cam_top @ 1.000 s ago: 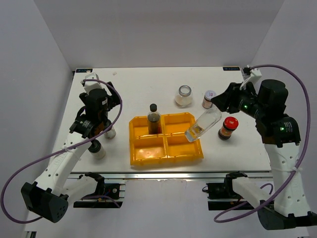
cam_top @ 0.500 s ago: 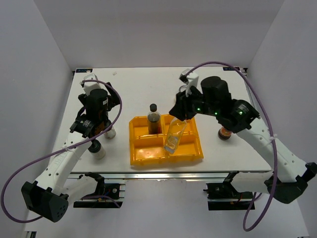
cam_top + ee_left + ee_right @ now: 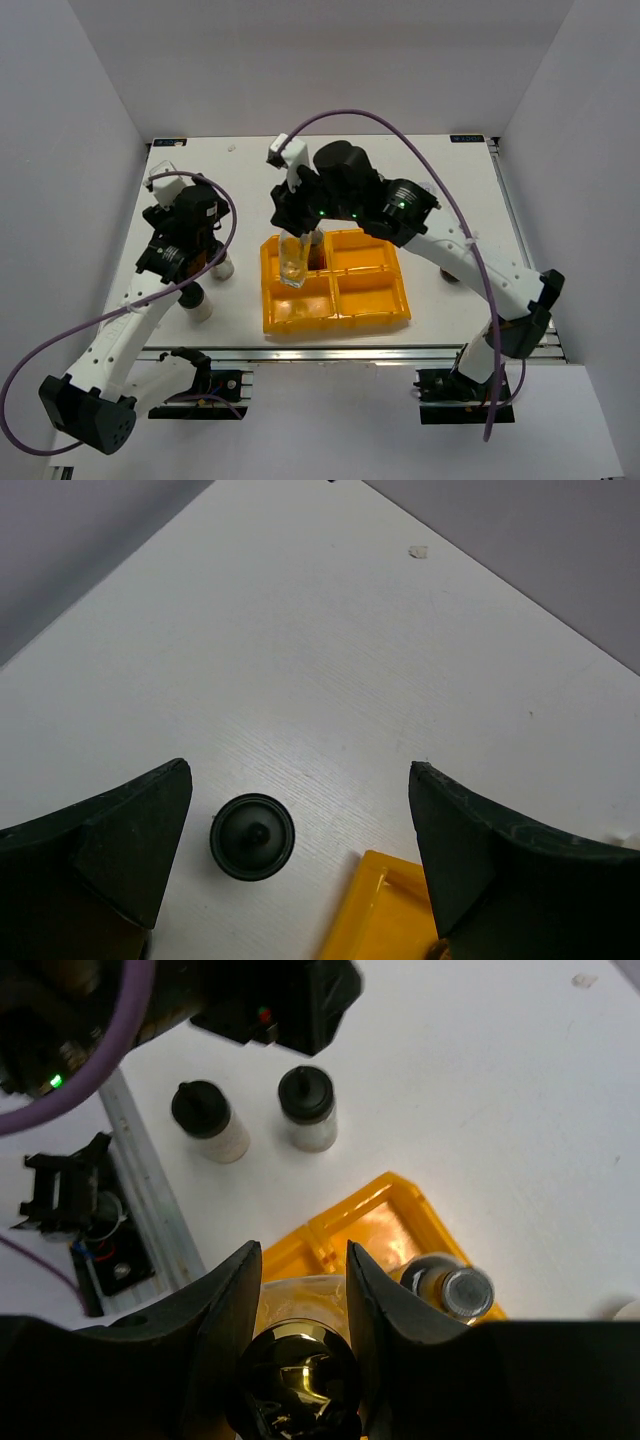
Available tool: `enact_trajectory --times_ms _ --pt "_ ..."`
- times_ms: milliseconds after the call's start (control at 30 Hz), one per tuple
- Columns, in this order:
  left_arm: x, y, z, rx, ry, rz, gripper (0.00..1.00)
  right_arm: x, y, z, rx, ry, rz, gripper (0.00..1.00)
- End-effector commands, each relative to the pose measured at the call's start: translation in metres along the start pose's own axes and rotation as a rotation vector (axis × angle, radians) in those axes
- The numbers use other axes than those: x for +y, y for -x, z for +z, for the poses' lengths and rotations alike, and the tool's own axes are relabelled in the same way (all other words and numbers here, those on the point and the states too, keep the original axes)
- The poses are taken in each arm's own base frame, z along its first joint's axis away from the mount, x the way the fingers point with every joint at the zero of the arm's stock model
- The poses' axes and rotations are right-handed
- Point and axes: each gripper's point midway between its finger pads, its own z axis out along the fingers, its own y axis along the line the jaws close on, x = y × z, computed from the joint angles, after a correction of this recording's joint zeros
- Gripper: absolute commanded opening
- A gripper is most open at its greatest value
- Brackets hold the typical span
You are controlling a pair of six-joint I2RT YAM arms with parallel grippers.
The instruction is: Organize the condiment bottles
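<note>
The right gripper (image 3: 300, 1285) has its fingers (image 3: 232, 1310) clamped on the clear gold-topped bottle (image 3: 293, 262). It holds the bottle upright at the far-left compartment of the yellow tray (image 3: 375, 300), just beside the tall dark bottle (image 3: 445, 1285). The left gripper (image 3: 300, 775) hangs with its fingers spread wide, touching nothing, above a black-lidded shaker (image 3: 252, 837) that stands on the white table (image 3: 330, 660).

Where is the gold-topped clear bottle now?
Top view: the right arm's fingers hold the clear bottle over the yellow tray's left side, beside the tall dark bottle.
</note>
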Motion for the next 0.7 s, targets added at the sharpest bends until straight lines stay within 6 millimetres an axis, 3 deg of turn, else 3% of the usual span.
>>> enact_trajectory --times_ms 0,167,400,667 --pt "0.030 0.030 -0.016 -0.083 0.124 -0.115 0.98 -0.018 0.071 -0.006 -0.211 -0.104 -0.089 0.00" --pt "0.044 0.040 -0.028 -0.117 0.150 -0.188 0.98 -0.021 0.087 0.013 -0.254 -0.107 -0.132 0.00" --pt "0.049 0.039 -0.032 -0.127 0.152 -0.222 0.98 -0.030 0.076 0.055 -0.226 -0.119 -0.175 0.00" --pt "0.045 0.026 -0.025 -0.087 0.158 -0.216 0.98 -0.047 0.051 0.081 -0.171 -0.186 -0.199 0.00"
